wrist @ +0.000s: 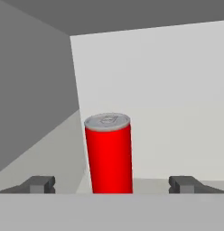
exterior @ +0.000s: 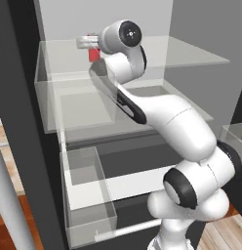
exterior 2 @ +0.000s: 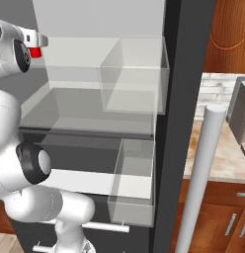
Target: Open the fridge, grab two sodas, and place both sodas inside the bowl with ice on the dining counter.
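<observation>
The fridge (exterior: 25, 122) stands open, its white inside and clear shelves facing me. A red soda (wrist: 109, 153) stands upright on the upper shelf, clear of the rear wall. In the hand view my gripper (wrist: 112, 184) is open, its two dark fingertips (wrist: 39, 184) spread wide on either side of the can and short of it. From the base views the red soda (exterior: 94, 54) peeks out behind my hand, and the same soda (exterior 2: 35, 51) shows just past my wrist. The bowl and the dining counter are out of view.
Clear door bins (exterior: 86, 195) hang on the open left door and clear bins (exterior 2: 134, 79) on the right door. A glass shelf (exterior: 191, 56) runs under my forearm. White bar handles (exterior 2: 201, 178) stand in front. A marble wall counter (exterior 2: 213, 148) with wood drawers lies to the right.
</observation>
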Tool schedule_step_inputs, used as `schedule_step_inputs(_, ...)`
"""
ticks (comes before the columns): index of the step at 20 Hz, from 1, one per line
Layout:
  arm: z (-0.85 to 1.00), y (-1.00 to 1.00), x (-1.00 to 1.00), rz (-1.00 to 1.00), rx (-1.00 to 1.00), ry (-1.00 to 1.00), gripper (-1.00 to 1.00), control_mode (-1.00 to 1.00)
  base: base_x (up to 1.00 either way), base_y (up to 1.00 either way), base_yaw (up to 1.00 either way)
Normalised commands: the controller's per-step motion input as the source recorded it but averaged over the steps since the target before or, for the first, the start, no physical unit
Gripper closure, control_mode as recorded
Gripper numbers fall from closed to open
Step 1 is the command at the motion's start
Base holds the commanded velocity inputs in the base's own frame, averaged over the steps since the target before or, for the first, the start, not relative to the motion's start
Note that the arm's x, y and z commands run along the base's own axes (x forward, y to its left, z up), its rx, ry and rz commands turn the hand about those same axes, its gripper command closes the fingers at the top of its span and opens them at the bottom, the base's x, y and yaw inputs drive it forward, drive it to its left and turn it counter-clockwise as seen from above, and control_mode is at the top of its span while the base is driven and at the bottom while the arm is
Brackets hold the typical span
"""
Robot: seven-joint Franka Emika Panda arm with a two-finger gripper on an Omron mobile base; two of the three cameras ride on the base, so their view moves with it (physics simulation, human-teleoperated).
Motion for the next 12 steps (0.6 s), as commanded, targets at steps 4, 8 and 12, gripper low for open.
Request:
schedule_step_inputs(4,0.00,0.02,0.37,0.00,0.00,0.04,-1.00,-1.00,0.00,0.00,0.00)
schedule_step_inputs(8,0.00,0.12,0.48,0.00,0.00,0.07,-1.00,-1.00,0.00,0.00,0.00)
schedule_step_inputs(12,0.00,0.26,0.46,0.00,0.00,0.09,1.00,-1.00,0.00,0.00,0.00)
